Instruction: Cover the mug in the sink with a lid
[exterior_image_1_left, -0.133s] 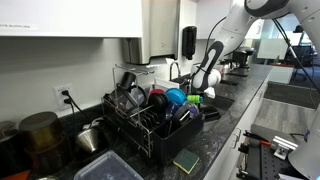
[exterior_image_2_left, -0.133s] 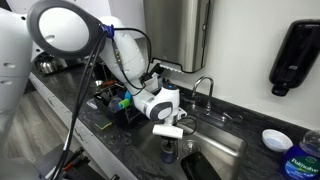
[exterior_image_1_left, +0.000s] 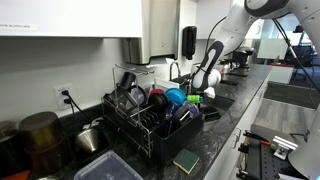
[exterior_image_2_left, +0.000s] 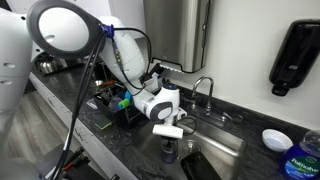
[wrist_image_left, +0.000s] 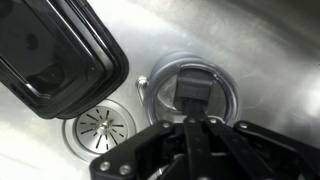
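Observation:
In the wrist view my gripper (wrist_image_left: 192, 112) is shut and empty, over the black knob of a round clear lid (wrist_image_left: 222, 88). The lid lies over the mug, whose rim and small handle (wrist_image_left: 143, 86) show at its left edge, on the steel sink floor. In an exterior view the gripper (exterior_image_2_left: 170, 133) reaches down into the sink (exterior_image_2_left: 228, 143), right over the mug (exterior_image_2_left: 168, 153). In an exterior view the gripper (exterior_image_1_left: 200, 88) is low behind the dish rack, and the mug is hidden.
A black rectangular container (wrist_image_left: 55, 50) lies in the sink beside the mug, next to the drain (wrist_image_left: 100, 126). A faucet (exterior_image_2_left: 205, 88) stands behind the sink. A full dish rack (exterior_image_1_left: 150, 118) is on the counter, with a soap dispenser (exterior_image_2_left: 294, 55) on the wall.

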